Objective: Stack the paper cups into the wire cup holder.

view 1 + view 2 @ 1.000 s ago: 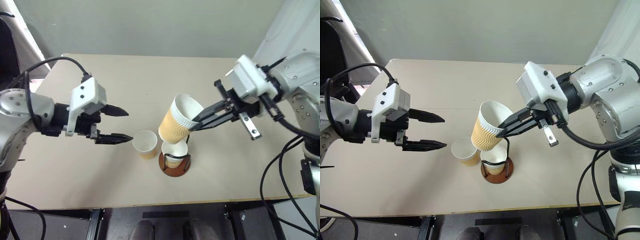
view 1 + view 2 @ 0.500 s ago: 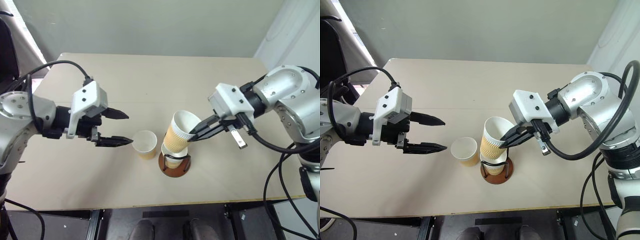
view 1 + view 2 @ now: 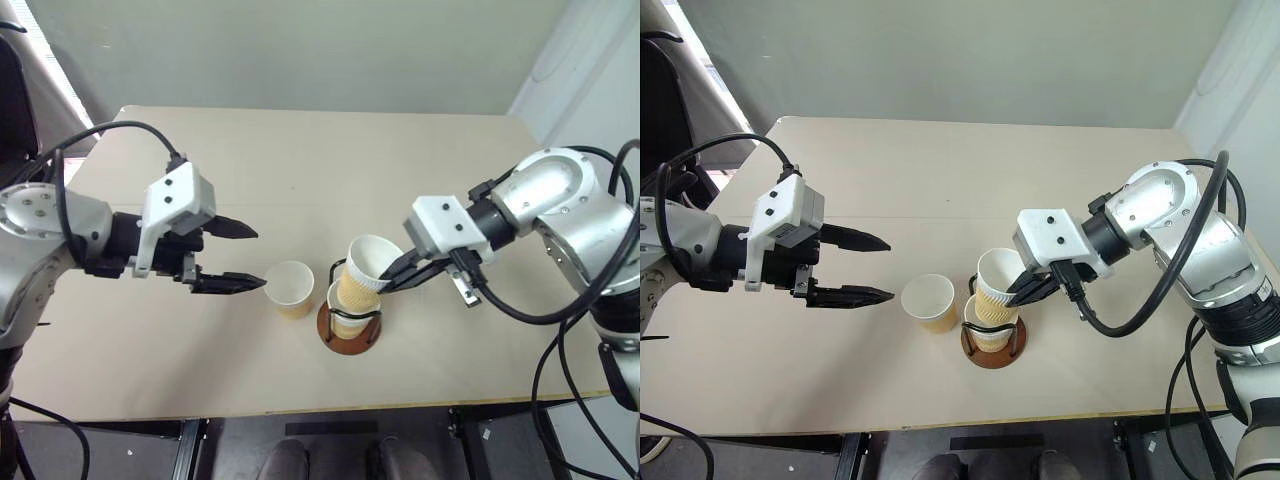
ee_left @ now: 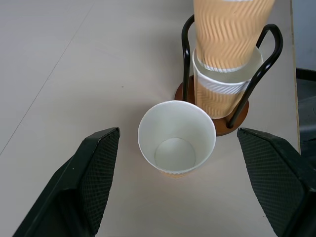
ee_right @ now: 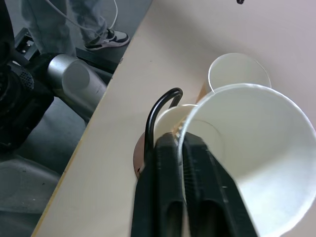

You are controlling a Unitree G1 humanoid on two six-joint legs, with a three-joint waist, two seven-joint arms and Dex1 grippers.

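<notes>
Three paper cups are in play. One sits upright inside the wire cup holder [image 3: 349, 325], which stands near the front middle of the worktop [image 3: 300, 160] on its reddish-brown disc base with black wire loops rising around the cup. A second cup [image 3: 366, 270] is tilted, its bottom entering the seated cup [image 4: 222, 86] while its mouth leans toward the right; the right pincer [image 3: 392, 278] pinches its rim wall, one finger inside and one outside, as the right wrist view shows. The third cup [image 3: 290, 288] stands upright and open-mouthed on the worktop just left of the holder, touching nothing. The left pincer [image 3: 232, 256] hangs to the left of that loose cup with its two black fingers spread wide and nothing between them. These cups look light and thin-walled, with a rippled outer sleeve that should give some friction; the wall would likely dent under a hard squeeze, so the stiffer rolled rim is the sensible place to take hold, one finger in and one out. Being so light, a free cup may tip or skid at a nudge, and the tilted one probably needs straightening to nest fully between the wires.
</notes>
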